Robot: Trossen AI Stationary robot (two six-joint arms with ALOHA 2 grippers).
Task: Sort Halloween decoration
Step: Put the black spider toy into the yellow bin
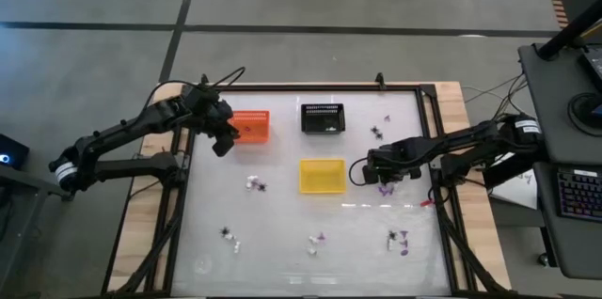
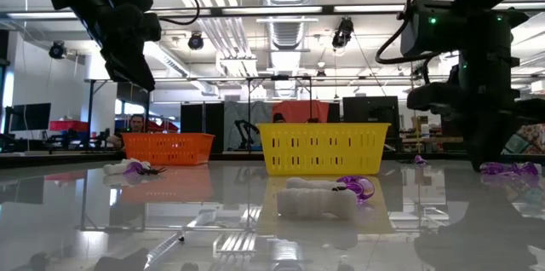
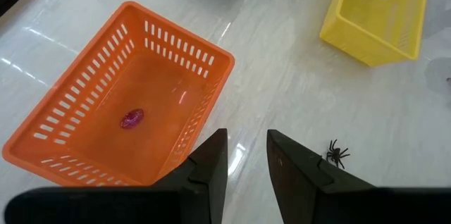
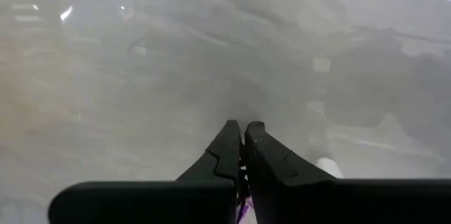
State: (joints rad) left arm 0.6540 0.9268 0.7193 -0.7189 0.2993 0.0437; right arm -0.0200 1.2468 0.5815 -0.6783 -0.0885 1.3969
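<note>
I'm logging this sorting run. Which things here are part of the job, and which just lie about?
Job:
- orange basket, one purple piece inside
- black basket
- yellow basket
- black spider, scattered purple and white pieces
- left gripper, right gripper

Lying about:
- keyboard

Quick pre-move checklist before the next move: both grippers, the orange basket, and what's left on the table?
1. Left gripper open and empty over the near edge of the orange basket: ok.
2. Purple piece lies inside the orange basket: ok.
3. Right gripper shut at the table, purple showing between the fingers; firm grasp: cannot tell.
4. Yellow basket upright, clear of both arms: ok.
5. Table sorted: not ok; a spider and other pieces remain loose.
</note>
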